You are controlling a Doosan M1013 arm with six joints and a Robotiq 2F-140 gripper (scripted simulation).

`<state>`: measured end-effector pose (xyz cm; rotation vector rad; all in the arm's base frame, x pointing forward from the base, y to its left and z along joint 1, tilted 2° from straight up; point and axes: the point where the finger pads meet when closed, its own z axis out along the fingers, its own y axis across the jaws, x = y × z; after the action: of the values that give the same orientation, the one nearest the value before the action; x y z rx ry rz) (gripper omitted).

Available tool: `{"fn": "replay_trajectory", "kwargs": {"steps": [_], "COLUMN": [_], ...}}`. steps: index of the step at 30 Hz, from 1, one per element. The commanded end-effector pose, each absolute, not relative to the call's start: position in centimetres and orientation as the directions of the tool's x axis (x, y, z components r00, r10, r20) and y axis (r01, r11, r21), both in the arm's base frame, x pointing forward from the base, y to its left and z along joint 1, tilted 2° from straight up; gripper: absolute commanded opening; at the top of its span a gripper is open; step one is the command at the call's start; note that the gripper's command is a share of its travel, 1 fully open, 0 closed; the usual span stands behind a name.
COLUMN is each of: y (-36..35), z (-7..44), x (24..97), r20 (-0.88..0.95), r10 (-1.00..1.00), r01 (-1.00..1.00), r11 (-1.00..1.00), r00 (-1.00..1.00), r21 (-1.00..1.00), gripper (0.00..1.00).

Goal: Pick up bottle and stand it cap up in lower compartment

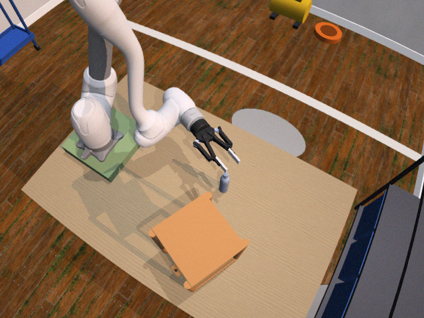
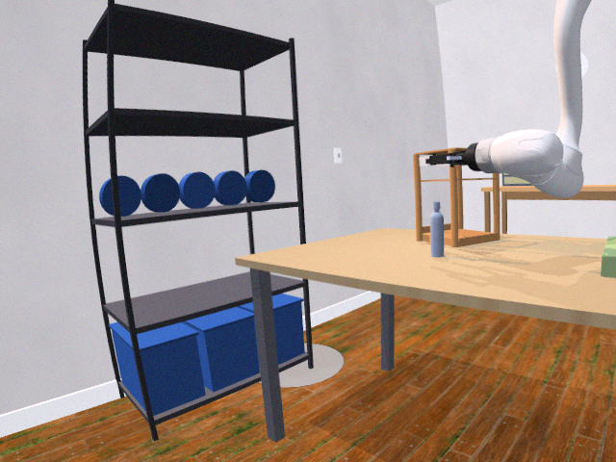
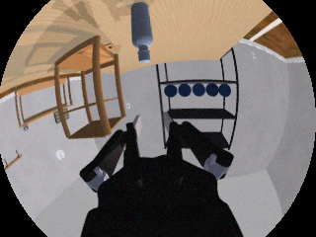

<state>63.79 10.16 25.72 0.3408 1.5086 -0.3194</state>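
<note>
The grey-blue bottle (image 1: 224,183) stands upright on the wooden table, cap up, just beside the near corner of the shelving unit; it also shows in the side view (image 2: 436,230) and in the wrist view (image 3: 141,28). The small wooden shelving unit (image 1: 198,241) stands on the table past the bottle, with open sides and empty shelves (image 2: 456,196). My gripper (image 1: 230,164) (image 2: 431,160) is open and empty. It points level, higher than the bottle's cap and apart from it. In the wrist view the fingers frame empty space, with the bottle ahead of them.
The robot's base sits on a green block (image 1: 103,147) at the table's far corner. A tall black rack (image 2: 193,214) with blue boxes and discs stands on the floor beyond the table edge. A second table (image 2: 547,191) stands behind.
</note>
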Motion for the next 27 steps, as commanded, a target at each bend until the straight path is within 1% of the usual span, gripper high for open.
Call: {"fn": "replay_trajectory", "kwargs": {"steps": [1,27], "y": [10.2,10.2], "z": [25.3,20.3], "x": [63.8,64.0], "r20": [-0.999,-0.999], "r10": [0.006,0.006], "r01": [0.41,0.41], "r11": [0.912,0.912], "r00": [0.039,0.039], "r21": [0.021,0.021], "gripper": [0.35,0.35]}}
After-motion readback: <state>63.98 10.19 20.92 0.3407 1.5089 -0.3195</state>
